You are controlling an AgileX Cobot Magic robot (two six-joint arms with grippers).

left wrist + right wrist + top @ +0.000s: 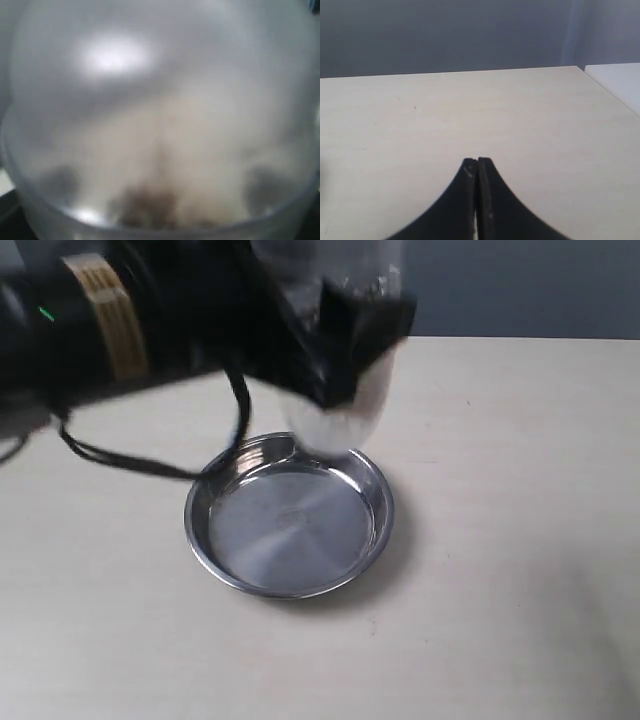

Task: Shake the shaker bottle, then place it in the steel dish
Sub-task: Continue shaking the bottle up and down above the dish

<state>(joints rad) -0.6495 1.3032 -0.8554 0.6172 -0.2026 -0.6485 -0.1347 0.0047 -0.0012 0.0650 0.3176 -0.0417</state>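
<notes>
From here I see my left gripper [350,340] reaching in from the left side of the exterior view. It is spread wide and clamped around the shaker bottle [345,430], with a black finger across the frosted wall. The bottle is motion-blurred. Its lower end sits over the far rim of the steel dish [380,530], and I cannot tell whether it hangs clear of that rim or touches it. On the left wrist camera the bottle [160,125] fills nearly the whole picture, with brownish bits [150,205] gathered at one end.

The dish lies flat on the tabletop [500,570] near the middle. Its floor is bare and its rolled rim is unobstructed on the near and right sides. A black cable [150,465] droops from the left arm and hangs just beside the dish's left rim. I have open tabletop all round the dish, widest on the right and toward the near edge. The far edge of the tabletop runs straight against a grey-blue wall [520,290], close behind the bottle.

My right gripper [477,167] has its fingers pressed together with nothing between them. It hovers over plain tabletop [520,115], and the far edge is well ahead of it.
</notes>
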